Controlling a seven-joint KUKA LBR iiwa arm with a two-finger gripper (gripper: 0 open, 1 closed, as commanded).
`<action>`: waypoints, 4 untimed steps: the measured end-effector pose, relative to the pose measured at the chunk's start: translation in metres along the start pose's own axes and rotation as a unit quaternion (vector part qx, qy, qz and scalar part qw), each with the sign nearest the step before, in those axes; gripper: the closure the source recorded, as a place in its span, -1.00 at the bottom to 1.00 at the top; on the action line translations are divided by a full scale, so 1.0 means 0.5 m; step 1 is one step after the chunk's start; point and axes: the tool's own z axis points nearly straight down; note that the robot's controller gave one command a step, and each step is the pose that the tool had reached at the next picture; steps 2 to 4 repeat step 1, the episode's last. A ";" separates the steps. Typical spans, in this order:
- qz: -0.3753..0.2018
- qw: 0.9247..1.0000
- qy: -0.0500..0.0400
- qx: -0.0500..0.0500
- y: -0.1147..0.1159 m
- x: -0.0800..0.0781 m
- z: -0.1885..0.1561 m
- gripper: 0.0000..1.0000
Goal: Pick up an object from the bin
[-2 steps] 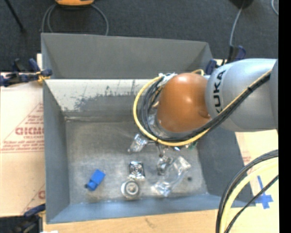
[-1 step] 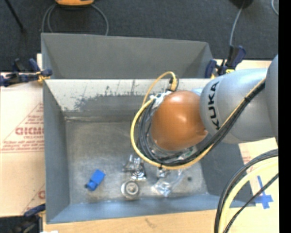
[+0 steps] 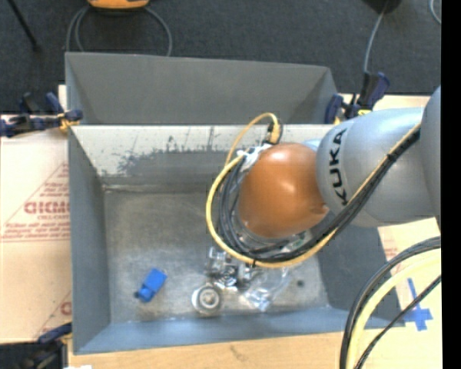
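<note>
Gripper (image 3: 227, 272), open or closed I cannot tell, hangs low beside a small round silver metal piece (image 3: 207, 299), seemingly at the grasp; next: clamp, then lift.

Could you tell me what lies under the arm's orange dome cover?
Below the orange dome cover show the gripper, a round silvery ring-shaped part and a crumpled clear plastic piece. Whatever lies directly under it is hidden.

Lighting: bright, fairly even, from overhead. Bin (image 3: 86, 221): back wall pale and well lit; left wall darker (turned from the light); floor dimmest under the arm (image 3: 384, 167), where a soft shadow falls. Orange cover (image 3: 280, 191): broad soft highlight on its upper side. Near rim: pale sheen. Carpet (image 3: 230, 14) around it: dark, little lit.
</note>
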 end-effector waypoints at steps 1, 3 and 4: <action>-0.068 0.998 0.003 -0.003 -0.025 0.000 -0.306 1.00; -0.068 0.998 0.003 -0.003 -0.025 0.000 -0.306 1.00; -0.068 0.998 0.003 -0.003 -0.025 0.000 -0.306 1.00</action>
